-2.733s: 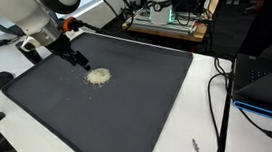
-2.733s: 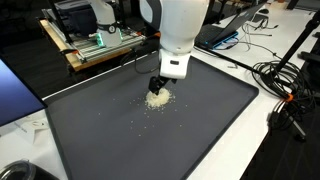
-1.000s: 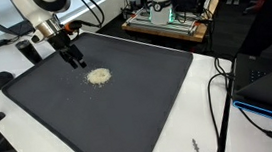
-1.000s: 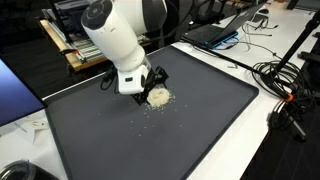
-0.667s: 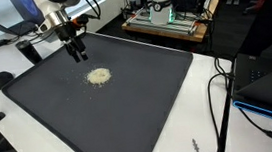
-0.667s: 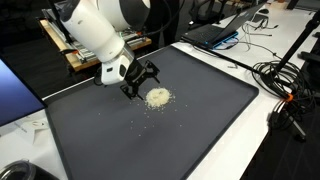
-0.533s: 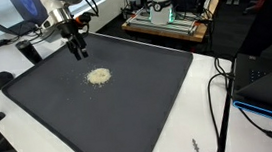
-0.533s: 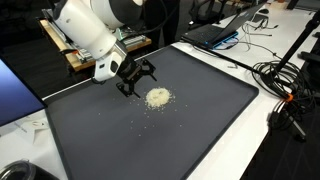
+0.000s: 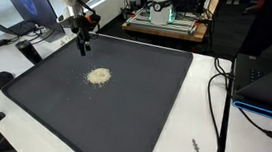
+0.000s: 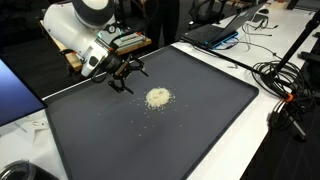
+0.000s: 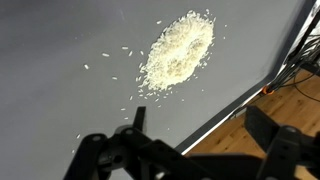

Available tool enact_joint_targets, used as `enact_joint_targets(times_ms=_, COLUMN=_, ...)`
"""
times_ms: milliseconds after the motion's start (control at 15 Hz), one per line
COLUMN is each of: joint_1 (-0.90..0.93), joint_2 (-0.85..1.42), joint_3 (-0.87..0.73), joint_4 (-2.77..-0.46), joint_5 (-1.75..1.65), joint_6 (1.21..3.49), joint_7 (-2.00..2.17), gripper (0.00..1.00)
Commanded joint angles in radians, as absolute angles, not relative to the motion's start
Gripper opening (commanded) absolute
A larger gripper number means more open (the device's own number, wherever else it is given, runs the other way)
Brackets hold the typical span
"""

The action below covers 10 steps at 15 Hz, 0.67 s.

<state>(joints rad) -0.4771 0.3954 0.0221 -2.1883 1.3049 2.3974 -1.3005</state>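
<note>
Pale, rice-like grains (image 9: 98, 77) are lying in a small mound on a dark mat (image 9: 149, 110), with the gripper (image 9: 84, 48) hanging empty near them.
The gripper is hovering above the mat's far edge with its jaws spread wide and gripping nothing, a little apart from the mound in both exterior views. The mound is sitting near the mat's middle, flat and roughly oval, and loose grains (image 11: 105, 62) are trailing off one side in the wrist view. The mat is looking matte, rectangular and slightly raised at the rim, and is resting on a white table (image 10: 290, 150). Black cables (image 10: 280, 80) are snaking beside the mat. A wooden rack (image 9: 166, 25) carrying electronics is standing behind the mat. A round black object (image 9: 0, 80) is sitting off one corner.
</note>
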Motion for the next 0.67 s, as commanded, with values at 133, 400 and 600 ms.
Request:
enact_joint_targets(times_ms=133, joint_1=-0.341, joint_2=0.327, joint_3=-0.072, joint_4=-2.315, joint_5=1.527, joint_6=2.423, joint_7=-1.521, gripper=1.0)
enact_joint_targets(times_ms=400, joint_1=-0.18, joint_2=0.299, joint_3=-0.078, joint_4=-2.362, joint_5=1.667, joint_6=2.663, joint_7=-1.56, gripper=1.0)
enact_joint_targets(times_ms=600, joint_1=-0.103, joint_2=0.283, joint_3=-0.027, joint_4=-2.372, joint_5=1.715, joint_6=2.879, joint_7=-1.549, gripper=1.0)
